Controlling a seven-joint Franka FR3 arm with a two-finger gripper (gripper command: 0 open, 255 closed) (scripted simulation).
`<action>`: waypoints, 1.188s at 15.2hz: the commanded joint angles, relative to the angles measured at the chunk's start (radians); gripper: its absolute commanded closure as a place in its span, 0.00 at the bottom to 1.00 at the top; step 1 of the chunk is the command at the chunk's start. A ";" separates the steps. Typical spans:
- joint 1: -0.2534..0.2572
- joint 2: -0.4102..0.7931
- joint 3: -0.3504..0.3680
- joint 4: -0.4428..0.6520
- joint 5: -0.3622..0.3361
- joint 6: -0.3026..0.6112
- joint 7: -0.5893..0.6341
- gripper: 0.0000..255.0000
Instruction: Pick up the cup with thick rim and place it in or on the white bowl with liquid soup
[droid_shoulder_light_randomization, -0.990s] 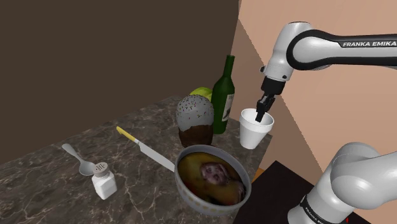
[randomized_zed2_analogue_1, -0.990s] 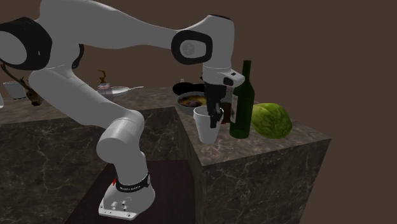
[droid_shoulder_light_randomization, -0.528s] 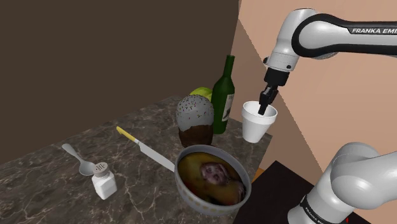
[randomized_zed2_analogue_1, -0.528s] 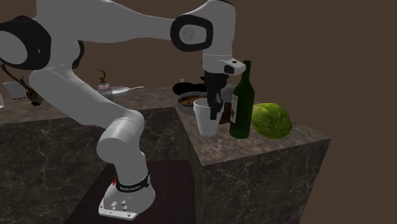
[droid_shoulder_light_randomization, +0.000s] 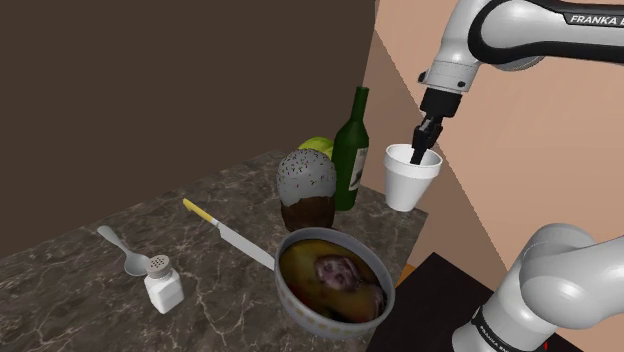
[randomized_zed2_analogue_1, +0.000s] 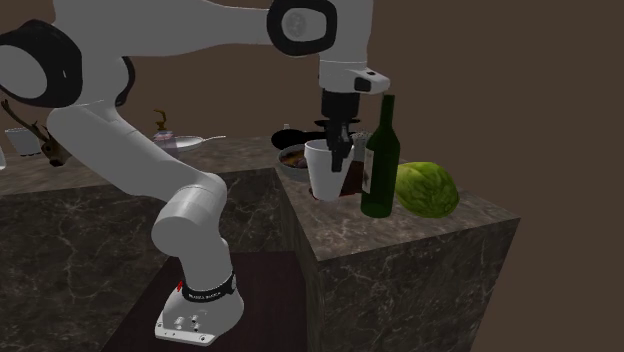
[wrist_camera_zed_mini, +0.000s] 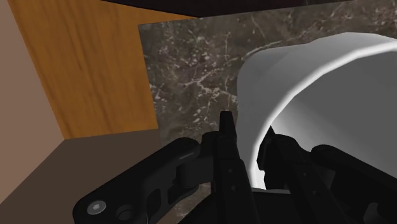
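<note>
The white cup (droid_shoulder_light_randomization: 408, 183) with the thick rim hangs in the air above the marble counter's (droid_shoulder_light_randomization: 230, 280) corner, close to the green bottle (droid_shoulder_light_randomization: 350, 150). My gripper (droid_shoulder_light_randomization: 425, 150) is shut on its rim, one finger inside the cup and one outside. In the wrist view the black fingers (wrist_camera_zed_mini: 226, 137) clamp the cup's (wrist_camera_zed_mini: 305, 76) wall, with marble below. The bowl (droid_shoulder_light_randomization: 372, 262) with brown soup sits at the counter's front edge, down and toward the shoulder view's left of the cup. From the second exterior view the cup (randomized_zed2_analogue_1: 322, 172) hangs under the gripper (randomized_zed2_analogue_1: 340, 150), in front of the bowl (randomized_zed2_analogue_1: 296, 160).
A speckled grey dome on a dark base (droid_shoulder_light_randomization: 306, 185) stands between bottle and bowl. A knife (droid_shoulder_light_randomization: 228, 232), a spoon (droid_shoulder_light_randomization: 122, 250) and a salt shaker (droid_shoulder_light_randomization: 163, 285) lie farther left. A green leafy head (randomized_zed2_analogue_1: 425, 190) sits behind the bottle (randomized_zed2_analogue_1: 380, 165). A beige wall rises behind the cup.
The gripper has risen with the cup clamped in it; the cup has come up off the counter and shifted slightly right in the shoulder view.
</note>
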 joint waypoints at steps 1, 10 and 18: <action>0.000 0.004 -0.001 0.032 0.000 -0.028 0.002 1.00; 0.004 0.042 -0.001 0.182 0.002 -0.138 0.013 1.00; 0.012 0.076 0.018 0.299 0.017 -0.220 0.045 1.00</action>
